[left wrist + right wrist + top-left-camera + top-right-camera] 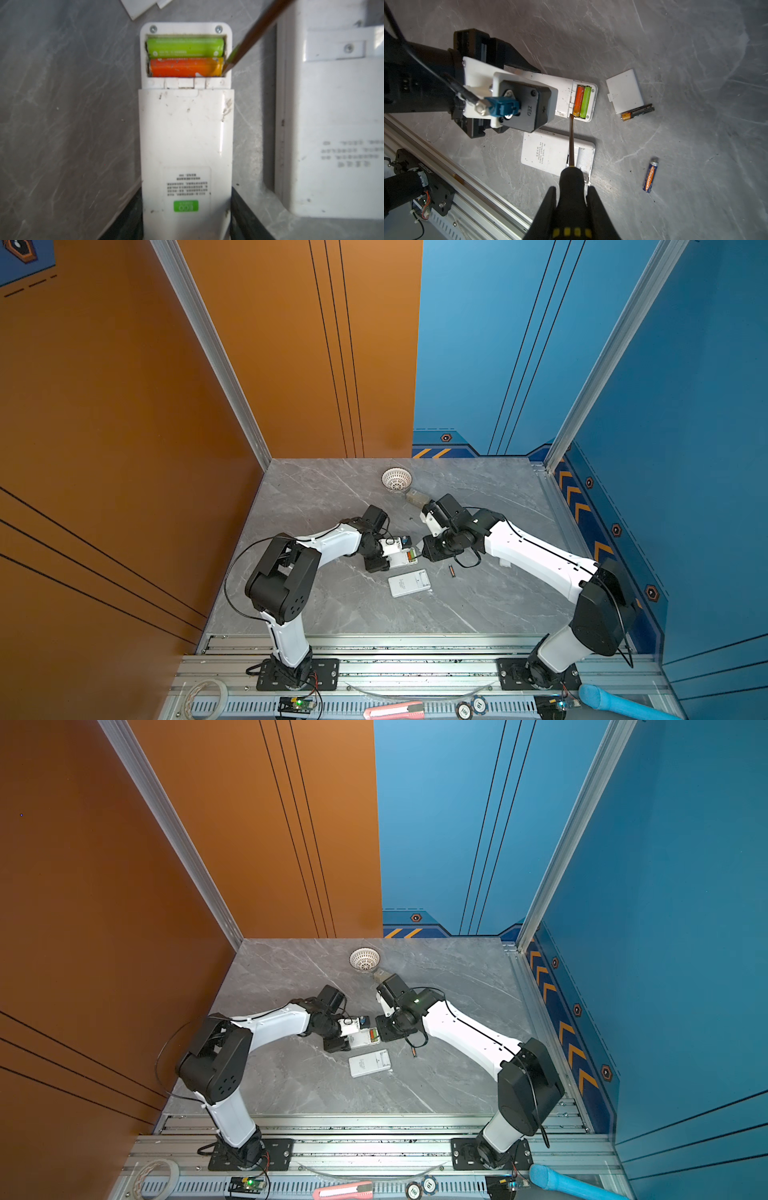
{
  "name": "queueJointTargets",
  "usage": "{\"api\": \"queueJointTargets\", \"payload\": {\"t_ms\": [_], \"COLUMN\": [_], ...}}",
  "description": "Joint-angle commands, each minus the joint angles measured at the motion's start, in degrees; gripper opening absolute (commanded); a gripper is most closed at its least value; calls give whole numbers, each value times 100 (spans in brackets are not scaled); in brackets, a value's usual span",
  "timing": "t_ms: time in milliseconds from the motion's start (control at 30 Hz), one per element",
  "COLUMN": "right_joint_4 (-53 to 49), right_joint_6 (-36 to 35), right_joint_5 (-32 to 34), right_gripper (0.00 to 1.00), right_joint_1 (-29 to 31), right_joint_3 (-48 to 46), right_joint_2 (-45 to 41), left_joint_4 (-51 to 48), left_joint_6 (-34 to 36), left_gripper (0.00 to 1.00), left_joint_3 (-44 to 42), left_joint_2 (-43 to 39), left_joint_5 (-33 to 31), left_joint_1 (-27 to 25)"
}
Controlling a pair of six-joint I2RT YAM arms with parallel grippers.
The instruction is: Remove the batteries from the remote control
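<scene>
The white remote control (185, 128) lies back-up on the table, and my left gripper (186, 218) is shut on its lower end. Its compartment is uncovered and holds a green battery (185, 46) and an orange battery (185, 67) side by side. My right gripper (572, 199) is shut on the black handle of a screwdriver (572, 180). The screwdriver's tip touches the compartment corner at one end of the orange battery (578, 101). Two loose batteries lie on the table: a black-and-orange one (637, 112) and a blue-and-orange one (650, 174).
A second white remote (409, 583) lies just in front of the held one, under the screwdriver shaft. The removed cover (625, 91) lies beside the black-and-orange battery. A white mesh basket (397, 480) and a small grey block (417, 497) stand at the back.
</scene>
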Motion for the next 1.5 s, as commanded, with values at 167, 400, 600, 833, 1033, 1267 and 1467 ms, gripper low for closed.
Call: {"api": "queueJointTargets", "payload": {"t_ms": [167,400,600,833,1033,1267,1467], "right_joint_4": [5,-43,-82,-203,-258,-272,-341], "right_joint_6": [-40,-90,-137,-211,-233,-251,-313], "right_joint_5": [-36,-74,-13,19,6,-27,-35], "right_gripper": [0,0,0,0,0,0,0], "right_joint_1": [-24,-27,-30,-31,-223,-252,-235], "right_joint_3": [82,-17,-112,-180,-216,-260,-249], "right_joint_2": [154,181,175,133,93,74,67], "left_joint_4": [-170,-176,-173,-177,-181,-196,-195], "left_joint_6": [141,147,150,167,159,171,175], "left_gripper": [0,0,0,0,0,0,0], "left_joint_3": [-201,-198,-193,-184,-175,-166,-166], "left_joint_2": [90,86,87,95,104,103,104], "left_joint_5": [-220,-233,-239,-260,-277,-285,-293], "left_joint_1": [-72,-69,-65,-57,-51,-60,-47]}}
